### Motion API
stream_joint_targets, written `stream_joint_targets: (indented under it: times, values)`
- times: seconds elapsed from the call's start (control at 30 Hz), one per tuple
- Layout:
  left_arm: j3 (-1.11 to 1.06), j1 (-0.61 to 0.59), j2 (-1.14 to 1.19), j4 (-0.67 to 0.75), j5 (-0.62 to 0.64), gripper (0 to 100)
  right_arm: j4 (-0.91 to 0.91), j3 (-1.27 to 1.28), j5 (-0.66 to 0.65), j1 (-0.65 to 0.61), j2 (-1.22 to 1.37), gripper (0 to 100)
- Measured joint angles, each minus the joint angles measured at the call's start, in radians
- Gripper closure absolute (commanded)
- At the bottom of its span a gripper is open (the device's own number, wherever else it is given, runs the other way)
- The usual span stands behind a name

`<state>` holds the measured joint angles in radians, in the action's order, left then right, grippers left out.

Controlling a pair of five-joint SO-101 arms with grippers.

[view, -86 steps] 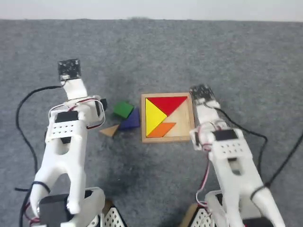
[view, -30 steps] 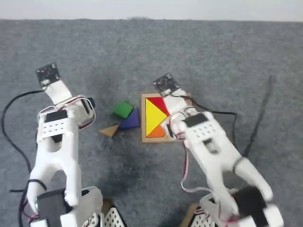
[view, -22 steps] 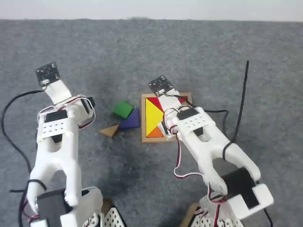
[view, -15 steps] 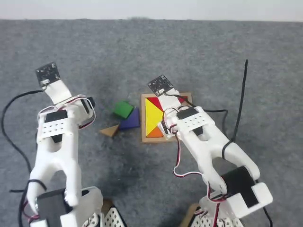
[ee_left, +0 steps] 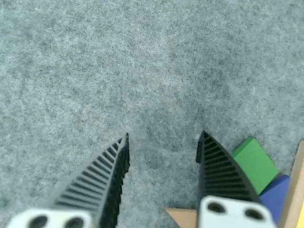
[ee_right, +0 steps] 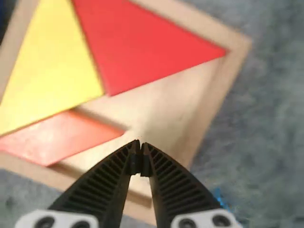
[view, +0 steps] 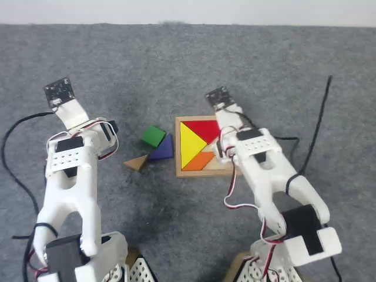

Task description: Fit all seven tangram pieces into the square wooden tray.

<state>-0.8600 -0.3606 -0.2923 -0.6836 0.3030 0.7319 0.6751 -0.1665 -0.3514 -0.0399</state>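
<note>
The right arm has swung left over the tray (view: 200, 173) and has now come back a little to the right, but still covers part of the tray. Its content is the same as before: the red piece (view: 205, 129) at the far side, the yellow piece (view: 189, 144) at the left and the orange piece (view: 200, 160) at the near side, with bare wood on the right part. The right gripper (ee_right: 140, 156) hangs above this bare wood with its fingers pressed together and nothing between them, so I judge that this pass put no new piece in. The left arm has shifted a little to the left and then has kept still; the left gripper (ee_left: 165, 138) is spread wide over the grey carpet (view: 117, 64) and holds nothing. Left of the tray the green piece (view: 153, 136), the blue piece (view: 161, 150) touching it, and the tan piece (view: 136, 162) just beside wait on the carpet. The task seems about half done, and one of these three probably must be picked next.
</note>
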Motion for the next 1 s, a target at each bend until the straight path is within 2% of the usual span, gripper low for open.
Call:
stream_joint_targets:
  times: [0.27, 0.4, 0.63, 0.73, 1.0]
  values:
    - [0.0, 0.0, 0.0, 0.0, 0.0, 78, 0.0, -0.089, -0.003, 0.031, 0.0, 99.0]
    - [0.0, 0.0, 0.0, 0.0, 0.0, 78, 0.057, -0.14, -0.002, 0.026, -0.002, 99.0]
    - [0.0, 0.0, 0.0, 0.0, 0.0, 78, 0.081, -0.061, 0.028, -0.186, -0.025, 99.0]
    - [0.0, 0.0, 0.0, 0.0, 0.0, 78, 0.066, -0.041, 0.028, -0.238, -0.017, 99.0]
    - [0.0, 0.0, 0.0, 0.0, 0.0, 78, 0.084, -0.137, 0.032, -0.173, 0.127, 99.0]
